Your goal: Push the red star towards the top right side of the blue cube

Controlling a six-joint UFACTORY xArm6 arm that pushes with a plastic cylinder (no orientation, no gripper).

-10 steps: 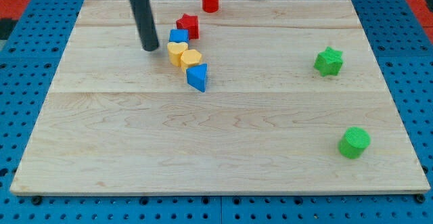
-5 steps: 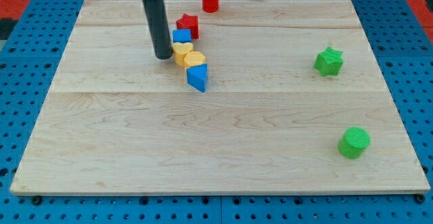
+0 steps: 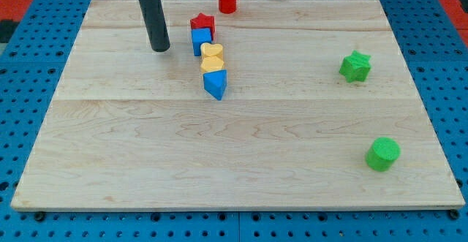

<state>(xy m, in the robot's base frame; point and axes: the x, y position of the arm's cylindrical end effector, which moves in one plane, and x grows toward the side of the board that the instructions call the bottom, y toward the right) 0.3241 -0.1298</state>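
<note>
The red star (image 3: 203,23) lies near the board's top, touching the top edge of the blue cube (image 3: 200,40), slightly to its upper right. My tip (image 3: 160,48) stands on the board to the left of the blue cube, apart from it by a clear gap. Two yellow blocks, a heart-like one (image 3: 210,51) and one below it (image 3: 213,64), sit right of and below the cube. A blue triangular block (image 3: 215,84) lies below them.
A red cylinder (image 3: 227,0) stands at the board's top edge above the star. A green star (image 3: 355,66) lies at the view's right and a green cylinder (image 3: 382,154) at the lower right. The wooden board (image 3: 241,161) rests on a blue pegboard.
My tip moved right against the cluster, then drew back left. The blue cube and yellow blocks were shoved right; the cube now sits under the red star.
</note>
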